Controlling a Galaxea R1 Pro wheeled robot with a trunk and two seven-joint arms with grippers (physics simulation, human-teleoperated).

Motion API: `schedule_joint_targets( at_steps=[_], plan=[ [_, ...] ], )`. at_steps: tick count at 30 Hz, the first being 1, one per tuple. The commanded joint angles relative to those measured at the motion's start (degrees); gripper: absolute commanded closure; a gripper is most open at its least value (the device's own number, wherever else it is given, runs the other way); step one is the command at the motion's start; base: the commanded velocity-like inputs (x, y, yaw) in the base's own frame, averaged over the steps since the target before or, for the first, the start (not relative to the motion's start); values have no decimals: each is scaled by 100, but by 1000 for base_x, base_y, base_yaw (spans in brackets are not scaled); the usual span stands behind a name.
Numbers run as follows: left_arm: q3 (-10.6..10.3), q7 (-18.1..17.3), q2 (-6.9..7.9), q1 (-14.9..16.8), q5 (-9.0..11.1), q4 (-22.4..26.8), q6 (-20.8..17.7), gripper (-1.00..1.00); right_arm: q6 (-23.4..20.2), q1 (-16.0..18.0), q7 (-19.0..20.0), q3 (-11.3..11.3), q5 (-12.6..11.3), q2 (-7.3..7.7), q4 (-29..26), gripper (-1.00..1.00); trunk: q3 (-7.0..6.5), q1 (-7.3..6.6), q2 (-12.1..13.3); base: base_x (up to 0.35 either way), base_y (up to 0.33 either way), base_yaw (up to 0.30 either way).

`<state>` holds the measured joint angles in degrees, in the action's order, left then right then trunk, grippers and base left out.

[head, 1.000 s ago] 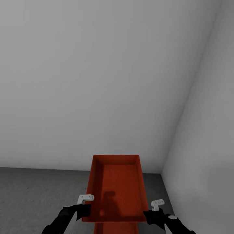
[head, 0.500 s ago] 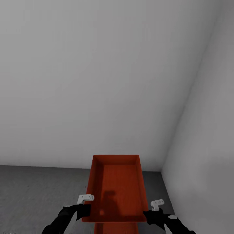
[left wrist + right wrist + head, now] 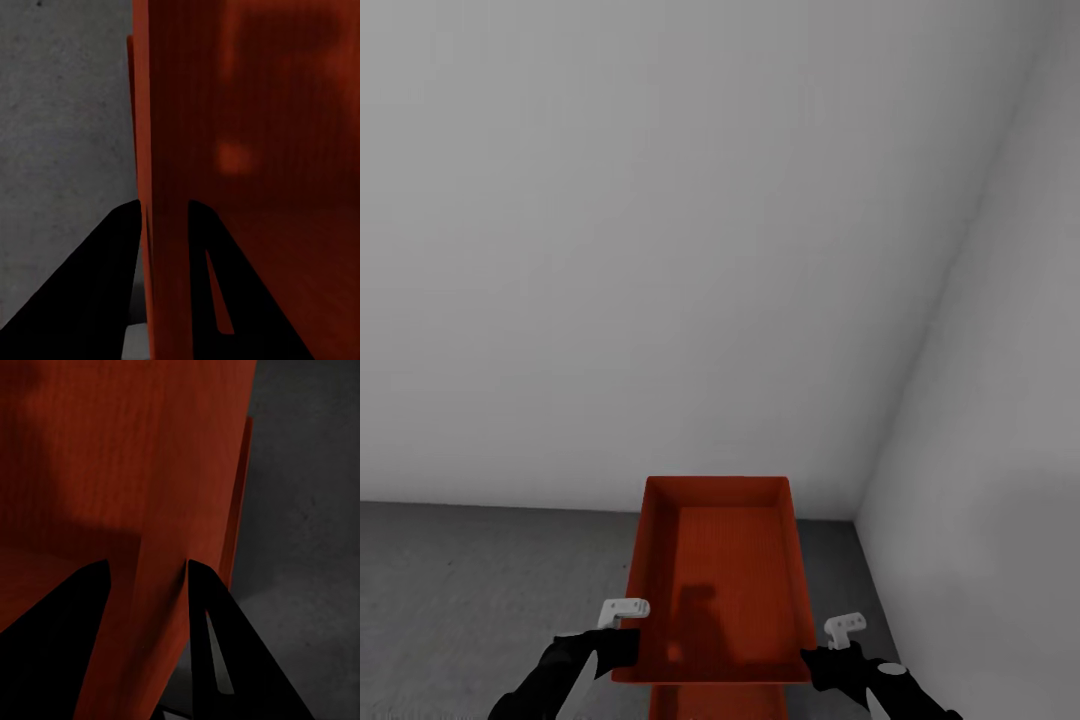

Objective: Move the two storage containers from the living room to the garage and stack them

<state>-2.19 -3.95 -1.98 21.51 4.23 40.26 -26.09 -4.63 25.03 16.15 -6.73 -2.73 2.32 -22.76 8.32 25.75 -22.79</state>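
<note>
head view: the robot faces a corner of the garage, plain white walls (image 3: pixel 660 250) meeting at the right, and dark grey mottled concrete floor (image 3: pixel 480 570) below. an orange-red storage container (image 3: pixel 715 570) is held level in front of the trunk, the left gripper (image 3: pixel 622 640) at its left wall and the right gripper (image 3: pixel 828 655) at its right wall. just under its near edge a strip of a second container (image 3: pixel 718 702) shows, apparently nested beneath or carried below; which, i cannot tell. the risk, as i judge it: the hold is on thin flared walls only, so a tilt or uneven lowering could let a wall slip out of one gripper and drop the load askew

left wrist view: two dark fingers (image 3: pixel 112 255) straddle the container's thin wall (image 3: pixel 161 187), one outside and one inside, clamped on it. a second orange edge (image 3: pixel 132 112) sits just outside the wall, against grey floor (image 3: pixel 60 112). if that lower bin is only resting loose, it could shift on the way down

right wrist view: the fingers (image 3: pixel 206 615) pinch the opposite wall (image 3: pixel 187 472) the same way, closed on it, with another orange rim (image 3: pixel 238 495) just beside and dark concrete (image 3: pixel 307 472) beyond. the floor looks flat and bare here, a fair place to set down
</note>
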Motion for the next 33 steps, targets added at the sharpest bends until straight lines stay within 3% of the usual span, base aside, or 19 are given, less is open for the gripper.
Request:
schedule_joint_targets(
  at_steps=[1,33],
  plan=[
    [-39,26,-54,2,80,17,429,100,-38,2,19,5,36,-153,8,100,22,3,-13,0,0,0],
    [-44,26,-56,2,78,-27,429,100,-38,2,19,5,45,-153,8,100,316,3,-13,0,0,0]
  ],
)
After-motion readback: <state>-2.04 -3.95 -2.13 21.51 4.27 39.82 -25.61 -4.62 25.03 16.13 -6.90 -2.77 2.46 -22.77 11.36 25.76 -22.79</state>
